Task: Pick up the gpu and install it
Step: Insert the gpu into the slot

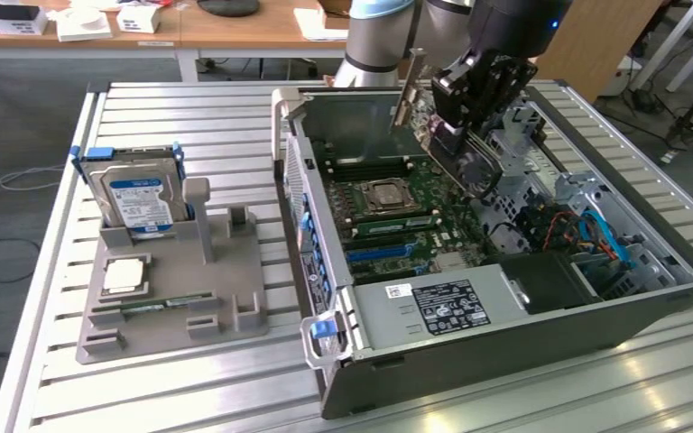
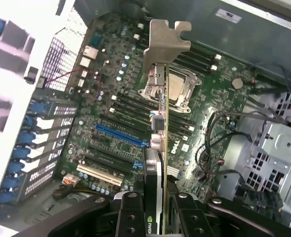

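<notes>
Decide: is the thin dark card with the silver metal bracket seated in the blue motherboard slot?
No, the gripper holds the card off the board; the blue slot lies empty.

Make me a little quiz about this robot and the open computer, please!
1. True or false: the fingers hold the gpu.
2. Where is the gpu? A) on the floor B) over the motherboard in the open case C) in a drawer
3. Fill in: the hard drive stands in a grey ____.
Key: 1 true; 2 B; 3 stand.
</notes>
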{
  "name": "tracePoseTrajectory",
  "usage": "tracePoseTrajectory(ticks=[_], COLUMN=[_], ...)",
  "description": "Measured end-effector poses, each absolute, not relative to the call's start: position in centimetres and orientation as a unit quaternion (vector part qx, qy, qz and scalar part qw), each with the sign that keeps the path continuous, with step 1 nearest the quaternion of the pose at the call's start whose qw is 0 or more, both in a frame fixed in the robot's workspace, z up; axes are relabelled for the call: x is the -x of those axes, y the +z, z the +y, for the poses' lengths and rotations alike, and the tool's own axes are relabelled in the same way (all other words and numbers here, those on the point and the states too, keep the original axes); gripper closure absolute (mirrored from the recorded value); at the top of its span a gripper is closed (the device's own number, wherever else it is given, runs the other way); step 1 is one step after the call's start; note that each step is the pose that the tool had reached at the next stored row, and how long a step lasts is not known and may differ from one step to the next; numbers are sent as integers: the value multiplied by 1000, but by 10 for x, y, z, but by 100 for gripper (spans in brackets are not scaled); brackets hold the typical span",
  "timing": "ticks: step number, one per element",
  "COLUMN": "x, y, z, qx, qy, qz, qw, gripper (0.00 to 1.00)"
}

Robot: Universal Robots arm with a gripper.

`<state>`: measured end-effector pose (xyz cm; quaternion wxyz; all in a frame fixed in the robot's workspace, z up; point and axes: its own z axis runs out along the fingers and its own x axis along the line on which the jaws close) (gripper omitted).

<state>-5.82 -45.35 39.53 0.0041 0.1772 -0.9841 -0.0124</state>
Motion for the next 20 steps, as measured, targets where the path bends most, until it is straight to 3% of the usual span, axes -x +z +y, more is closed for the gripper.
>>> tracePoseTrajectory(ticks=[20], x=[58], y=[389], z=[-453], qx=[-352], qy=[-11], qz=[-936], qw=[6], gripper=[73])
